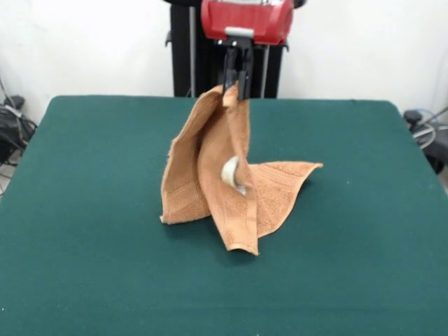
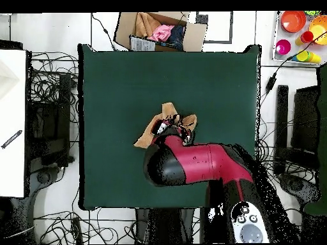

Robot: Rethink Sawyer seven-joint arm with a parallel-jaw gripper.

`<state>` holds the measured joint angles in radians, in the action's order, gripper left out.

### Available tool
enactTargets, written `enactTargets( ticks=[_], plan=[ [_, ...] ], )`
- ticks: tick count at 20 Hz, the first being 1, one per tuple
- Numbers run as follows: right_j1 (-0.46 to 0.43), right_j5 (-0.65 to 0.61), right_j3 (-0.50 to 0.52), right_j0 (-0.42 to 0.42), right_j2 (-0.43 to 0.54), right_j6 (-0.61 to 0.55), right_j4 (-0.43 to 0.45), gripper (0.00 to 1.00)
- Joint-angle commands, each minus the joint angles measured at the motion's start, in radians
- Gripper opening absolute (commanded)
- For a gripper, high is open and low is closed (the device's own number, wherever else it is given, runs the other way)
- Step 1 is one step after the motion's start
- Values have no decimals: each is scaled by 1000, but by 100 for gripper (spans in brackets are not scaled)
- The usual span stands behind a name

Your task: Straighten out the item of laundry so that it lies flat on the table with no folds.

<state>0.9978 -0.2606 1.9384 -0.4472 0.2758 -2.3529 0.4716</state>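
Observation:
The item of laundry, a light orange-tan towel (image 1: 210,168), hangs in a tall bunched drape from my gripper (image 1: 236,87), with its lower corners resting on the dark green table (image 1: 84,210). One corner spreads flat to the right. A white label shows among the folds. My gripper is shut on the towel's top edge, above the table's middle. In the overhead view the towel (image 2: 152,132) shows partly under the red arm (image 2: 198,163), which hides the gripper.
An open cardboard box (image 2: 159,30) with cloths sits past the table's far edge in the overhead view. Coloured cups and bowls (image 2: 300,32) stand on a side surface. Cables lie around the table.

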Motion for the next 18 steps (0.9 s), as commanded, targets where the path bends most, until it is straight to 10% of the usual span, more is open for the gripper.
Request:
enactTargets(
  ticks=[1,18],
  plan=[
    [-4,-33,5,23,92,14,-29,0],
    [-203,123,-169,168,-11,-60,19,0]
  ],
)
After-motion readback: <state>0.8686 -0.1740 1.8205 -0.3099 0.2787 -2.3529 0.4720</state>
